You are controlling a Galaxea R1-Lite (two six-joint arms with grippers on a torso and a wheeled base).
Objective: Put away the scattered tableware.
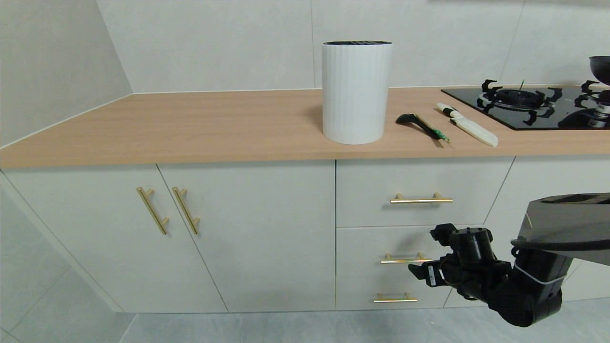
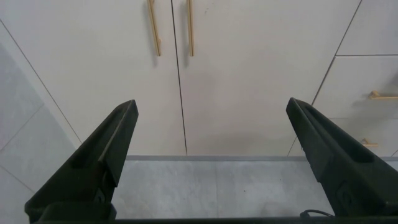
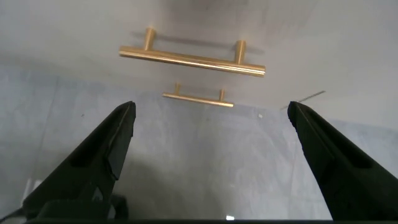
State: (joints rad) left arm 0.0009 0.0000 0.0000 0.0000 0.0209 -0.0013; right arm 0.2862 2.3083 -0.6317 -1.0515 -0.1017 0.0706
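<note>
Right gripper [image 1: 427,254], jaws spread and empty, is the nearer; the knife [image 1: 468,125] lies well above it, slanting across the counter [image 1: 214,124].

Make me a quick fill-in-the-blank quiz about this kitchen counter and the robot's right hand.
1. On the counter, the white ribbed holder stands on the robot's ____ of the black spoon.
2. The thing lying nearest the gas stove is the white ____.
3. The drawer stack carries ____ gold handles.
4. The right hand, low before the drawers, has its fingers ____.
Answers: left; knife; three; open.
</note>
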